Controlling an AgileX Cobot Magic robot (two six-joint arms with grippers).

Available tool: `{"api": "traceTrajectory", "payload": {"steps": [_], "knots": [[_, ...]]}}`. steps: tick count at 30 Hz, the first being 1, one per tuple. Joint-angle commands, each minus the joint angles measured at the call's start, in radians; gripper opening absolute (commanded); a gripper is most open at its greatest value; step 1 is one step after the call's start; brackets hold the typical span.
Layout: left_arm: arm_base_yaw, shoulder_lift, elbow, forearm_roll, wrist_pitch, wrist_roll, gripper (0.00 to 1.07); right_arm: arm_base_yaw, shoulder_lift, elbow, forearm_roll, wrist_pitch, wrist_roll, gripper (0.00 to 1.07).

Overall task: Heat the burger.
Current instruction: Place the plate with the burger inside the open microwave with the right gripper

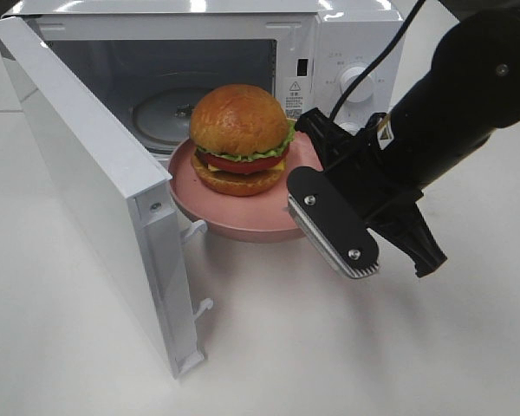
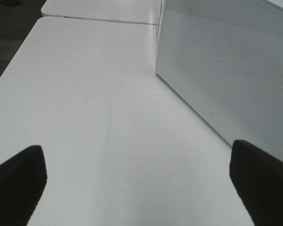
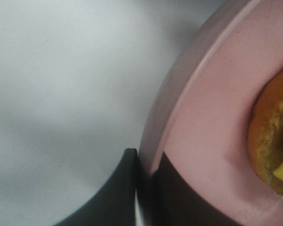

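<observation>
The burger, with a domed orange-brown bun, lettuce and tomato, sits on a pink round dish. The dish hangs just in front of the open microwave's cavity, above the table. My right gripper is shut on the dish's right rim. In the right wrist view its dark fingers pinch the pink rim, with the burger's edge beside it. My left gripper is open and empty over bare table, beside the microwave's perforated side. It does not show in the exterior view.
The microwave door stands swung open to the left of the dish. The glass turntable lies inside the cavity. Control knobs are on the right panel. The white table spreads in front.
</observation>
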Motion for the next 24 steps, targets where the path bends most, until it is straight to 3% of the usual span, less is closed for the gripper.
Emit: {"api": "traceTrajectory", "payload": {"steps": [1,12,24], "knots": [[0.001,-0.022,0.001,-0.007,-0.003,-0.001,0.98,0.016,0.02,-0.051,-0.013,-0.045,0.036,0.0],[0.001,-0.022,0.001,-0.007,-0.003,-0.001,0.98,0.016,0.13,-0.168,-0.02,-0.019,0.08,0.0],[0.001,-0.022,0.001,-0.007,-0.003,-0.001,0.98,0.016,0.178,-0.229,-0.031,-0.013,0.107,0.0]]}}
